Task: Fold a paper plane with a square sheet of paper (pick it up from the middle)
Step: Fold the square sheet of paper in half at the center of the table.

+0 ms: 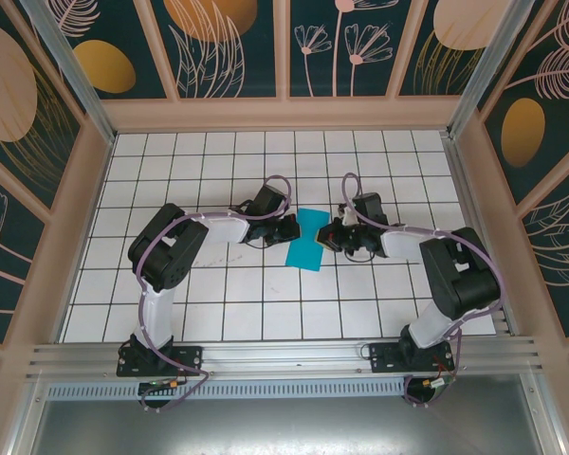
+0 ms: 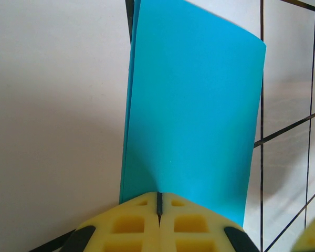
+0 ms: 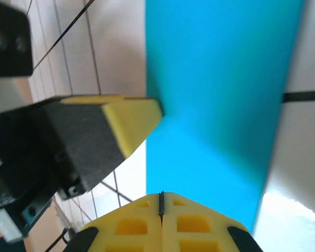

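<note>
Step in hand, as I judge it: an early lengthwise fold. The square sheet of paper (image 1: 308, 242) sits doubled at mid-worktop (image 1: 218, 303), between the arms. The left gripper (image 1: 286, 228) and right gripper (image 1: 334, 234) have their jaws pressed together, each pressing on the folded sheet. The next move calls for aligned edges and a firm crease.

One teal sheet of paper (image 1: 308, 239), two arms (image 1: 161, 254) (image 1: 455, 270), one tiled table (image 1: 266, 303)

left arm (image 1: 161, 256), right arm (image 1: 455, 270): white links, black joints | cables (image 1: 270, 182): lilac, looped at wrists | fingers (image 2: 131, 226): yellow, square-pocketed, black corners | bases (image 1: 156, 358): black, bolted
</note>
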